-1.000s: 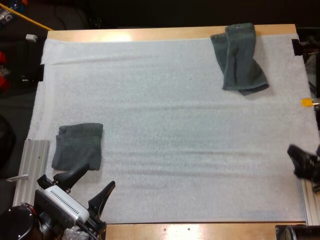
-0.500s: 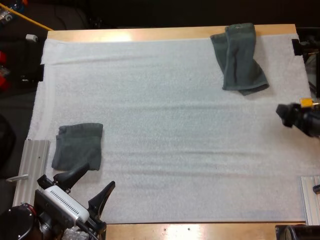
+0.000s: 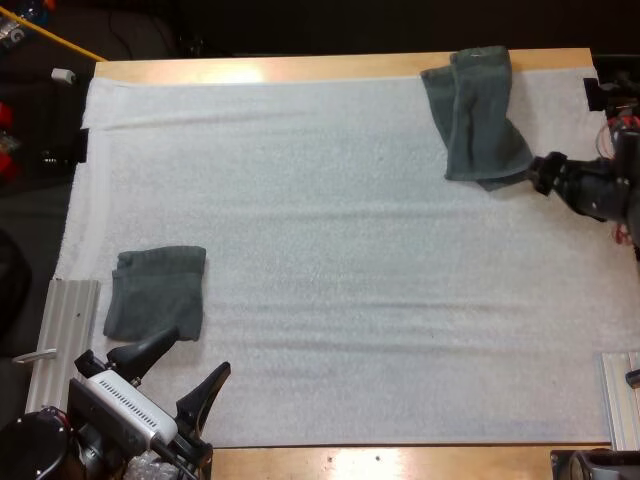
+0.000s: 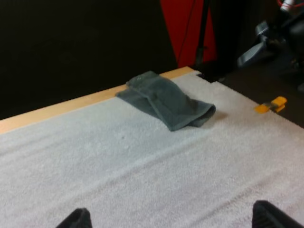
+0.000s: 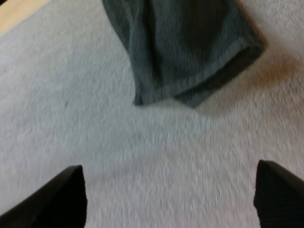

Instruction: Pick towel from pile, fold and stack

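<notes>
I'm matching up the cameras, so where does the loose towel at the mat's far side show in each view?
High view: loose towel at the mat's far right, far end on the table's wooden edge.
Left wrist view: towel far across the mat, touching that edge.
Right wrist view: towel just ahead of the open right fingers.
Shared landmark: the wooden edge.

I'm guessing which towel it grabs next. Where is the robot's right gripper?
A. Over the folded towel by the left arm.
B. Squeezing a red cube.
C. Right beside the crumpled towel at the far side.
C: the right gripper is at the near corner of the crumpled towel, its fingers apart and clear of it.
</notes>
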{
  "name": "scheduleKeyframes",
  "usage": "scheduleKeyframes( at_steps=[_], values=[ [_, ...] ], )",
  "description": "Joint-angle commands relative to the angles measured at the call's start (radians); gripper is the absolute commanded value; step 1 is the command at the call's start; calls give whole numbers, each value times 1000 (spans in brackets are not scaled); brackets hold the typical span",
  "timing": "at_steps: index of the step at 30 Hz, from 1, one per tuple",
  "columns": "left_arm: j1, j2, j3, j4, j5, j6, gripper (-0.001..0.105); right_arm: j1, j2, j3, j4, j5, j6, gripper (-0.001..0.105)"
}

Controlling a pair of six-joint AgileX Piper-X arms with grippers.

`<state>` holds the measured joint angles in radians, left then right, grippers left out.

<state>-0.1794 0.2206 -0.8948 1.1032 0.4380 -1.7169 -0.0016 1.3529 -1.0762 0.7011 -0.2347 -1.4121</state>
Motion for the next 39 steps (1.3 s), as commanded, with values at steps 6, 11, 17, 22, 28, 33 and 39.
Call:
scheduleKeyframes(
  at_steps=[6,11,17,22,28,33,39],
  values=[
    [-4,4,-6,-1,7,-13,65,-4,149,-4,-151,-1,95,71],
    [-4,4,-6,-1,7,-13,65,-4,264,-4,-254,-10,196,71],
    [-4,4,-6,-1,7,-15,65,-4,371,-4,-369,-21,291,71],
    [-4,4,-6,-1,58,-66,65,-4,434,-4,-466,-23,347,71],
    [-4,4,-6,-1,76,-66,65,-4,506,-4,-593,-23,448,71],
    [-4,4,-6,-1,76,-66,65,-4,553,-4,-666,-31,513,71],
    [-4,4,-6,-1,76,-66,65,-4,580,-4,-682,-19,518,36]
  ],
)
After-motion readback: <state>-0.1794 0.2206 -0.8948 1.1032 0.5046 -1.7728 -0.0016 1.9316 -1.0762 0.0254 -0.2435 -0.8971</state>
